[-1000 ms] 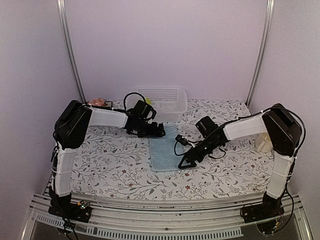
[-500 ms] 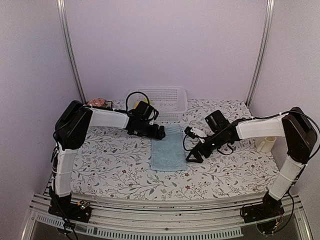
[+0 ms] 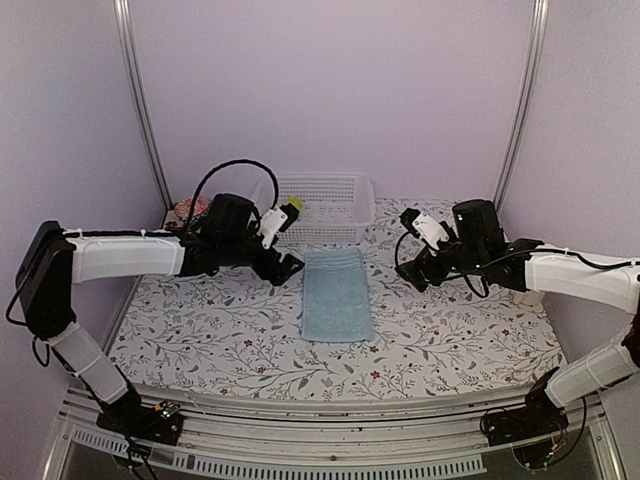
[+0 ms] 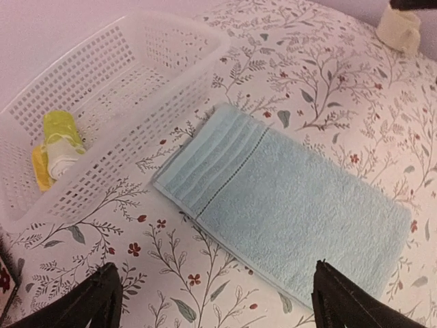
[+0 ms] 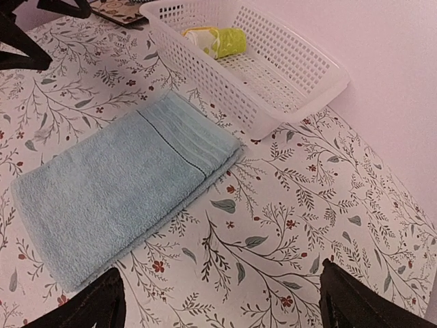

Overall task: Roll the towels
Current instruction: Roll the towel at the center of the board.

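The pale light blue towel (image 3: 336,293) lies flat and unrolled in the middle of the floral tablecloth; it also shows in the left wrist view (image 4: 287,198) and the right wrist view (image 5: 116,184). The yellow-green towel (image 5: 220,39) lies rolled inside the white basket (image 3: 335,208), also seen in the left wrist view (image 4: 60,137). My left gripper (image 3: 285,265) is open and empty, left of the blue towel's far end. My right gripper (image 3: 412,270) is open and empty, right of that towel.
A dark patterned mat (image 3: 192,208) lies at the far left by the basket. A cream cup (image 4: 401,26) stands at the right side of the table. The tablecloth (image 3: 220,330) covers the whole surface.
Both arms have pulled back from the blue towel and swung outward, the left to the left and the right to the right. The towel now lies flat and free.
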`<control>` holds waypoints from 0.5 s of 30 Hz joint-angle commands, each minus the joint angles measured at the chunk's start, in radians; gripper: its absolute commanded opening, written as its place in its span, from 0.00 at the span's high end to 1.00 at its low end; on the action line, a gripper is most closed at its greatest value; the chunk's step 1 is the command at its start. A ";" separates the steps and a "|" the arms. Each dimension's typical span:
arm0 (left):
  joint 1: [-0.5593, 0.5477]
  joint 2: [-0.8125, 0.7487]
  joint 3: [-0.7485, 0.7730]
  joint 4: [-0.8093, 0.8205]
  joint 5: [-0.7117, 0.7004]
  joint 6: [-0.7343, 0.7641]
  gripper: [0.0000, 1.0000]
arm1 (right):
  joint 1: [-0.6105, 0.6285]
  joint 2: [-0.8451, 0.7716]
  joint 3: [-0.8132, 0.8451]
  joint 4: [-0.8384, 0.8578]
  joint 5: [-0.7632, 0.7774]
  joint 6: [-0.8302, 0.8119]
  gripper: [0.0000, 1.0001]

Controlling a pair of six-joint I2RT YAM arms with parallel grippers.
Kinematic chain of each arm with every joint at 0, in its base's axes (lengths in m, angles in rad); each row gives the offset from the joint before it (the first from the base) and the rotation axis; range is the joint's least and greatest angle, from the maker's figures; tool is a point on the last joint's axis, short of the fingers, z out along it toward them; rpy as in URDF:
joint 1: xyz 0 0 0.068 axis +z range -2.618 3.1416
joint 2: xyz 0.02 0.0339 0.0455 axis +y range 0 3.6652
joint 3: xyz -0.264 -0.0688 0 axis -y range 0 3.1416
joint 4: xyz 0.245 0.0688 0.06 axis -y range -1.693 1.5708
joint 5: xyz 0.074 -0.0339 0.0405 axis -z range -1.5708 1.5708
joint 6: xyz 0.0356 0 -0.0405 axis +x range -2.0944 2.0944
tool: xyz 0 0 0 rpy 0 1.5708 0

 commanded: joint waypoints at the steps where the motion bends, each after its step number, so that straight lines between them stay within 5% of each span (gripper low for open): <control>1: -0.052 -0.033 -0.155 0.116 0.059 0.330 0.03 | 0.003 -0.032 -0.038 0.023 -0.005 -0.070 0.01; 8: -0.186 0.024 -0.277 0.210 -0.040 0.616 0.03 | 0.021 -0.070 -0.037 -0.023 0.053 -0.089 0.00; 15: -0.269 0.019 -0.345 0.272 -0.048 0.667 0.04 | 0.023 -0.075 -0.047 -0.045 0.048 -0.018 0.00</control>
